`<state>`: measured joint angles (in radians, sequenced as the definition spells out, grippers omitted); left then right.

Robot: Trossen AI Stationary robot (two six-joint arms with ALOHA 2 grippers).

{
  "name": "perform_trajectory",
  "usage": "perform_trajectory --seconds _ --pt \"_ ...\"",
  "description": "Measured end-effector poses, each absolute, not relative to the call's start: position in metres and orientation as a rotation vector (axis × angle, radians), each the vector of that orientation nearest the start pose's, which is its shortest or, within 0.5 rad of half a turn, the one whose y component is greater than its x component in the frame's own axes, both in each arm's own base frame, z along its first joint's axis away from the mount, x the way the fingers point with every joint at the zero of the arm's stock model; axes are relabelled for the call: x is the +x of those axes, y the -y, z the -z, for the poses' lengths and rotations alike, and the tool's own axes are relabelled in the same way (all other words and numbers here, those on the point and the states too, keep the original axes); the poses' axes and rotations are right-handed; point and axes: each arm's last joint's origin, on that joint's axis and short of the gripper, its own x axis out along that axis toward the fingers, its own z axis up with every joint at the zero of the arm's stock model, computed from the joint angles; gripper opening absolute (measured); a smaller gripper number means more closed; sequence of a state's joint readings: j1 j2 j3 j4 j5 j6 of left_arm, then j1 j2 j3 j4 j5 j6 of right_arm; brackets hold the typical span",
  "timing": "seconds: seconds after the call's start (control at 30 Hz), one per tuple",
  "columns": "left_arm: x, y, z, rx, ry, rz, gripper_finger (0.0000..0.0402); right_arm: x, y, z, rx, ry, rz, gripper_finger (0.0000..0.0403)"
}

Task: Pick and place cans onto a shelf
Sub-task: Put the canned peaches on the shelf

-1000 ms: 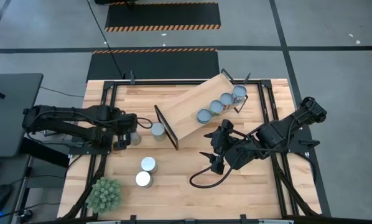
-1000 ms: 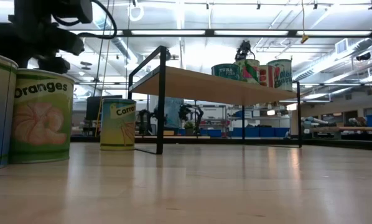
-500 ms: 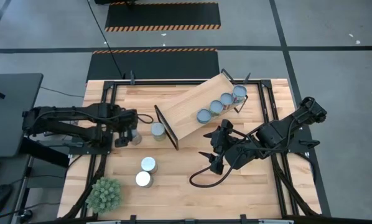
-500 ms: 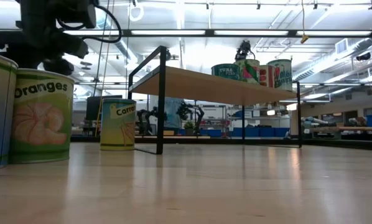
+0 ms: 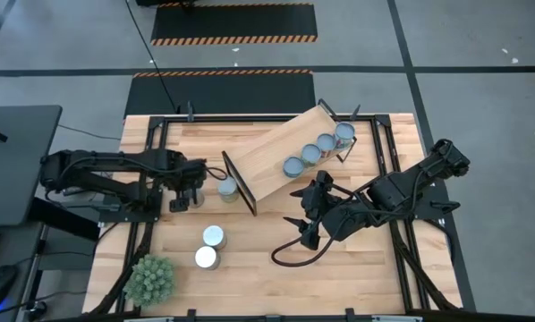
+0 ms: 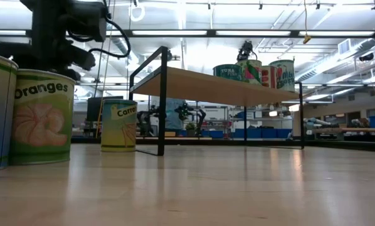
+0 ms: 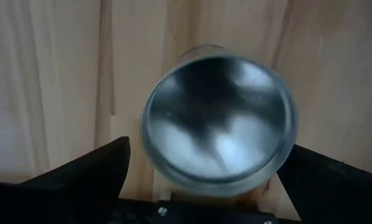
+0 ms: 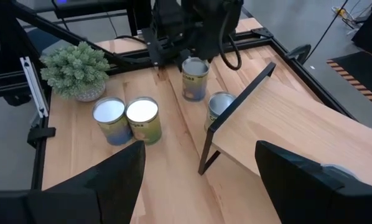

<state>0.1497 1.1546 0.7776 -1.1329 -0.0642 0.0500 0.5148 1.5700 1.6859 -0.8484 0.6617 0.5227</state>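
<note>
Directly below the spread left pincer (image 7: 217, 205), a can (image 7: 218, 121) stands between its fingers.

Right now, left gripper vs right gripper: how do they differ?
1. Place: the left gripper hangs directly over a can near the shelf's black end frame; the right gripper sits over bare table in front of the shelf.
2. Load: the left gripper's fingers straddle that can's silver top without closing on it; the right gripper has nothing between its fingers.
Shared: both are open, and neither holds a can.
</note>
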Motion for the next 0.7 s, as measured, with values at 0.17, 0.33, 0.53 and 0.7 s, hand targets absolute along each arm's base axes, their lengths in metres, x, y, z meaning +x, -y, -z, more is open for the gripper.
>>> perform_trajectory --seconds 0.17,0.33,0.53,0.7 --pt "0.175 -0.028 -0.207 -0.027 -1.527 -0.109 0.0393 0.29 -0.144 -0.395 0.098 -0.549 0.29 0.0309" --pt "0.181 -0.029 -0.205 -0.039 -1.49 -0.125 0.0393 0.29 -0.144 -0.395 0.099 -0.549 0.289 0.0309" --pt "0.184 -0.029 -0.201 -0.025 -1.51 -0.109 0.0382 0.291 -0.144 -0.395 0.098 -0.548 0.288 0.0309" --pt "0.186 -0.029 -0.198 -0.027 -1.528 -0.106 0.0347 0.29 -0.144 -0.395 0.094 -0.55 0.288 0.0309"
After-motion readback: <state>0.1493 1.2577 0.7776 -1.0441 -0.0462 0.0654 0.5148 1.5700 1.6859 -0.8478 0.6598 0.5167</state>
